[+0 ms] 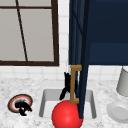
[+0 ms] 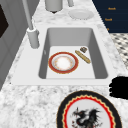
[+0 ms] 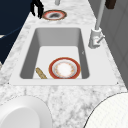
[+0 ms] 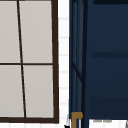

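My left hand (image 1: 22, 107) hovers over a black-rimmed dragon plate (image 1: 11, 103) on the counter left of the sink. In the left side view the left hand (image 2: 119, 87) sits at the dragon plate's (image 2: 87, 112) front side. In the right side view the left hand (image 3: 37, 8) hangs beside the dragon plate (image 3: 53, 15), fingers straight and pointing down. My right hand (image 1: 66, 85) floats right beside the wooden handle (image 1: 74, 85) of an open dark blue cabinet door (image 1: 83, 62), fingers relaxed and pointing up. I cannot tell if it touches the handle.
The sink (image 2: 100, 57) holds a red-rimmed plate (image 2: 63, 62) and a tan stick (image 2: 82, 56). A faucet (image 2: 32, 35) stands at its back. A white plate (image 1: 118, 112) and a grey pot (image 1: 123, 81) are on the right counter. A red ball (image 1: 67, 115) fronts the sink.
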Controlling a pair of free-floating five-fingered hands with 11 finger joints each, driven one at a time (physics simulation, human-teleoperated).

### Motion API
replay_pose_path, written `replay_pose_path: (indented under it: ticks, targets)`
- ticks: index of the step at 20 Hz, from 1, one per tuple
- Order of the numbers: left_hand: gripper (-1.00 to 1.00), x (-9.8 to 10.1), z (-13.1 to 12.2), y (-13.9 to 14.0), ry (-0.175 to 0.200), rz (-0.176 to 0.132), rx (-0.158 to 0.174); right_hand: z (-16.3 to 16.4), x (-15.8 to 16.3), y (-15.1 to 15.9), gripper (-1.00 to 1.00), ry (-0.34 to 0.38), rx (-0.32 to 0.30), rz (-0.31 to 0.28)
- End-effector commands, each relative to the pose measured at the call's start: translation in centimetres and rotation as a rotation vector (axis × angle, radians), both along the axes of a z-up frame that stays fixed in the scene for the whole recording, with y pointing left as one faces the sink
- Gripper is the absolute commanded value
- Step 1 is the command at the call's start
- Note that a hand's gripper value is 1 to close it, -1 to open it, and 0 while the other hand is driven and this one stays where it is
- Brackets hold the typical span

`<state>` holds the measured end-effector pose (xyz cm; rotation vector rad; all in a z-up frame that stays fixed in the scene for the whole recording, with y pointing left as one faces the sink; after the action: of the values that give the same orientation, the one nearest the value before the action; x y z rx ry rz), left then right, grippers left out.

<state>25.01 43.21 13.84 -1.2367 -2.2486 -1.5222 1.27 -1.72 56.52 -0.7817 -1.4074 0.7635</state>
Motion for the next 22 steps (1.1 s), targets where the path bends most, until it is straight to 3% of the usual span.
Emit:
replay_pose_path:
  ticks: [1,11,22]
  targets:
    - [0.0,0.0,0.0,0.0,0.0,0.0,0.0,-0.5,-0.7,-3.1,-1.0,0.0,0.023,-0.001]
    - [0.0,0.0,0.0,0.0,0.0,0.0,0.0,-1.5,-0.8,-9.5,-1.0,-0.097,0.074,0.172]
    - [0.0,0.0,0.0,0.0,0.0,0.0,0.0,-3.4,0.2,-16.6,-1.0,-0.195,0.083,0.324]
